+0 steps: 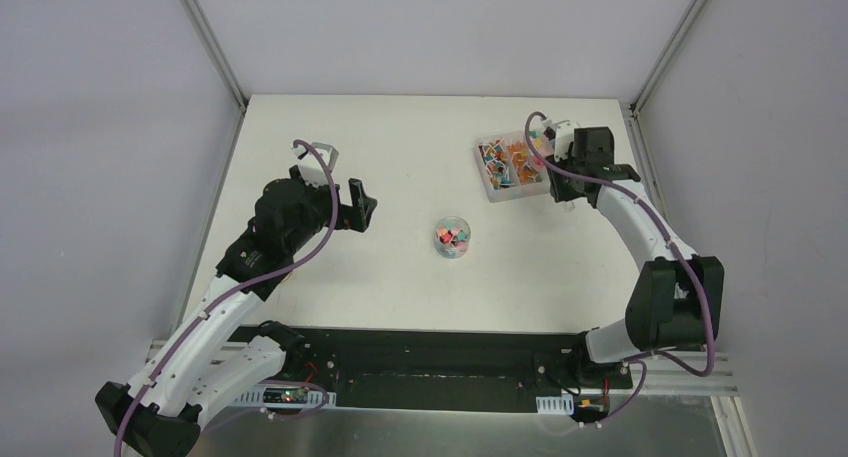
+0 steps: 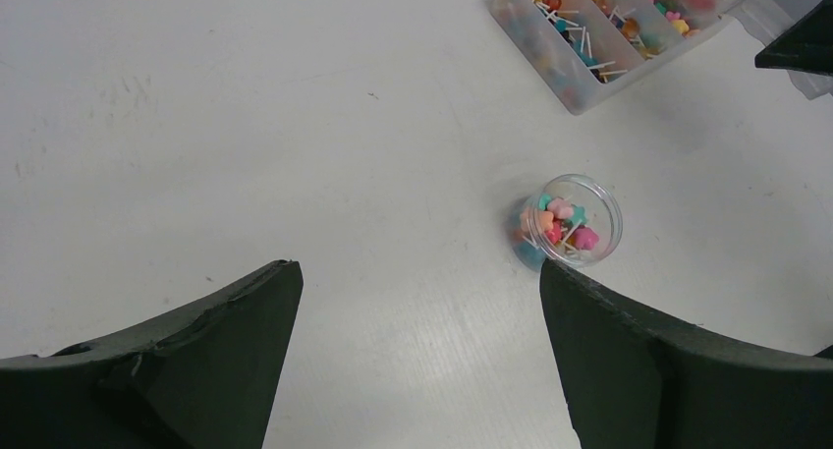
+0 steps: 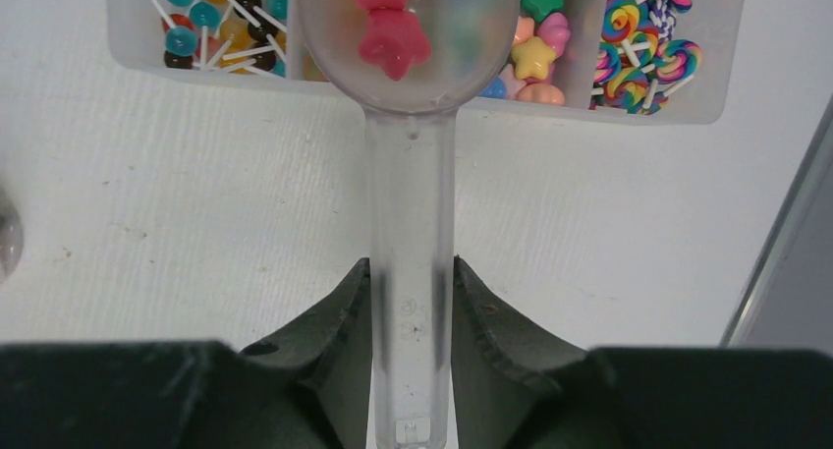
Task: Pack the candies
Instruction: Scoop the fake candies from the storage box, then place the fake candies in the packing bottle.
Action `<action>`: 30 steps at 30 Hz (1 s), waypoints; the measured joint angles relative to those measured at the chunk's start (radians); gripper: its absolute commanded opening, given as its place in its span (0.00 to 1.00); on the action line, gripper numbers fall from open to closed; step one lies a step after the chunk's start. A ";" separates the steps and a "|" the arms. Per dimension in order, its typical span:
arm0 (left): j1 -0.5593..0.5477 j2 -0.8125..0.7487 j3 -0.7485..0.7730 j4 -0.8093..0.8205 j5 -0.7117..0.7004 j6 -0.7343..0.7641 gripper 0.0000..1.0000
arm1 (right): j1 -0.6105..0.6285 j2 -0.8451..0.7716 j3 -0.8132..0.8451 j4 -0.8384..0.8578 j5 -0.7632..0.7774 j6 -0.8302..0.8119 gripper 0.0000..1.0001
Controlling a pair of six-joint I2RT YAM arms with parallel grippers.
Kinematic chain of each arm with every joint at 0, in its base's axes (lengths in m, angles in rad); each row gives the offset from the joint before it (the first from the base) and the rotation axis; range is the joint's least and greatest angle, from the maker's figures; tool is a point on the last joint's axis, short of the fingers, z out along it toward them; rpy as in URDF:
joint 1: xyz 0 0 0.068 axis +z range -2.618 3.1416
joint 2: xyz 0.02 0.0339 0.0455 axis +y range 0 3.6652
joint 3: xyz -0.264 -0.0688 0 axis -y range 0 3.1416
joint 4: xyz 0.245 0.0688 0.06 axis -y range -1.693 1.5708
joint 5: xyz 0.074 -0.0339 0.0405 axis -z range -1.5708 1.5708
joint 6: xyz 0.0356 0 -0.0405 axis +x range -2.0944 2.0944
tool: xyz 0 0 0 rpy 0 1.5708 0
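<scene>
**Scooping stage.** Left claw (image 2: 417, 267) stood wide open and empty above the surface (image 1: 400, 147), left of the clear jar (image 1: 453, 237), which held a few candies (image 2: 565, 228). Farther right, the compartment box (image 3: 638, 110) held most of them. Right claw (image 3: 411, 277) gripped the handle of the scoop (image 3: 411, 174), its bowl carrying pink stars over the box. The next move probably called for a level carry to the jar and a careful tip into its narrow mouth.

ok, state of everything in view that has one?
clear plastic scoop: gripped by handle, pink star candies in bowl
small round clear jar: upright, no lid, partly filled
clear divided plastic box: open, compartments stocked
left gripper: open, empty
right gripper: shut on scoop
</scene>
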 measured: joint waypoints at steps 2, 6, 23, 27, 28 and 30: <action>0.000 -0.001 0.000 0.000 0.000 0.000 0.95 | 0.000 -0.031 -0.027 0.013 -0.025 0.002 0.00; 0.000 -0.009 0.000 0.000 0.000 0.000 0.95 | 0.000 -0.074 -0.042 0.021 -0.058 0.005 0.00; 0.000 -0.020 0.000 0.000 0.000 0.000 0.95 | 0.086 -0.296 -0.183 0.030 -0.152 -0.121 0.00; 0.000 -0.020 0.000 0.000 0.000 0.000 0.95 | 0.144 -0.343 -0.224 0.018 -0.149 -0.221 0.00; 0.000 -0.020 0.000 0.000 0.000 0.000 0.95 | 0.160 -0.352 -0.229 0.013 -0.148 -0.247 0.00; 0.000 -0.020 0.000 0.000 0.000 0.000 0.95 | 0.190 -0.368 -0.236 -0.001 -0.148 -0.297 0.00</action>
